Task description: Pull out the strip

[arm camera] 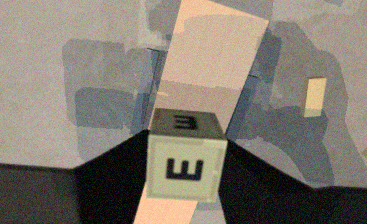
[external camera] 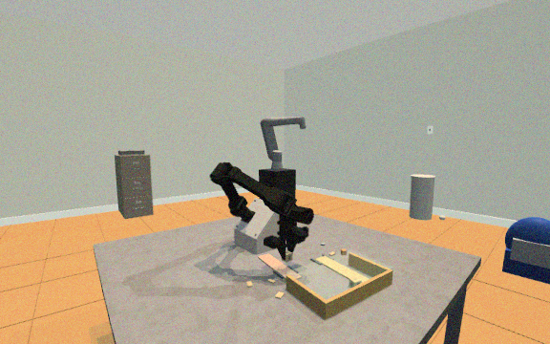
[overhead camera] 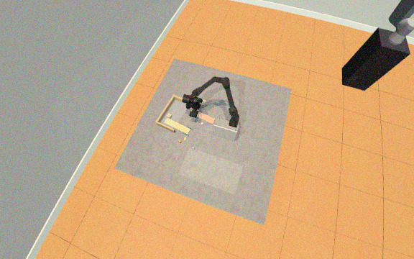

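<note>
And the fingers have it: the gripper [overhead camera: 193, 114] [external camera: 288, 258] [arm camera: 182, 141] is clamped on the labelled cube [external camera: 288, 256] [arm camera: 185, 167], its E facing the wrist camera, above the salmon strip [overhead camera: 206, 118] [external camera: 275, 264] [arm camera: 204, 65]. That strip lies out between the robot's base [overhead camera: 226, 133] [external camera: 252, 240] and the wooden tray [overhead camera: 164, 108] [external camera: 358, 295], well inside the desk's [overhead camera: 207, 205] [external camera: 160, 296] edges. Now for the lift, surely — the pull looks done. Best go straight up, slowly, squeeze steady, so the cube doesn't twist between the tips. Keep clear of the tray wall, leave the yellow strip [overhead camera: 177, 126] [external camera: 339, 269] alone, and once high — stop and hold, no swing towards the desk's corners.
</note>
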### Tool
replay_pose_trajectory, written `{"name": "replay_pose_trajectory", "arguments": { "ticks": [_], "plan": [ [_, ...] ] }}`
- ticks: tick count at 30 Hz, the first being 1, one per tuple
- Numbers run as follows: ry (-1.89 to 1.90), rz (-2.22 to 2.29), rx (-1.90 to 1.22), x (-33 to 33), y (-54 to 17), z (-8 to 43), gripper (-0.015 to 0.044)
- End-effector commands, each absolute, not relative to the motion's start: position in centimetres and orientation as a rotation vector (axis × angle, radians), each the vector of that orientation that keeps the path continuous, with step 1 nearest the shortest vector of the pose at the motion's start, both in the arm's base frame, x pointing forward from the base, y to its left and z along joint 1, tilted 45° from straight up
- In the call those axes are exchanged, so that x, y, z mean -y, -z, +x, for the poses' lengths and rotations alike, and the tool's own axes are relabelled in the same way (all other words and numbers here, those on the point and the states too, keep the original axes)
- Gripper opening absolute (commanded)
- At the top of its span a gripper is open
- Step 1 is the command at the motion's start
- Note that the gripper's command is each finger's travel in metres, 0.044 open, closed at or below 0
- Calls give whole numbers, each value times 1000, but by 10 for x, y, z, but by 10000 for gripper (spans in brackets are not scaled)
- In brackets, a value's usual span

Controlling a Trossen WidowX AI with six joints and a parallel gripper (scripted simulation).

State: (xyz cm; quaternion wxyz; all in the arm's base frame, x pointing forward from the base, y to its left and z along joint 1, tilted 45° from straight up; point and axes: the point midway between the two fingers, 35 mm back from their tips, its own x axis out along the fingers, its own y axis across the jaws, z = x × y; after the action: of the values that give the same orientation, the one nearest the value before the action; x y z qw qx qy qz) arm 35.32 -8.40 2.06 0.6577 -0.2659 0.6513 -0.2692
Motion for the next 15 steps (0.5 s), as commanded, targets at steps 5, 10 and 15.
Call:
{"name": "replay_pose_trajectory", "arguments": {
  "ticks": [5,10,15],
  "plan": [
    [617,-599,-1479,81,-18,333,0],
    [617,-600,-1480,78,-15,314,0],
    [616,-600,-1481,76,-12,297,0]
  ]
}}
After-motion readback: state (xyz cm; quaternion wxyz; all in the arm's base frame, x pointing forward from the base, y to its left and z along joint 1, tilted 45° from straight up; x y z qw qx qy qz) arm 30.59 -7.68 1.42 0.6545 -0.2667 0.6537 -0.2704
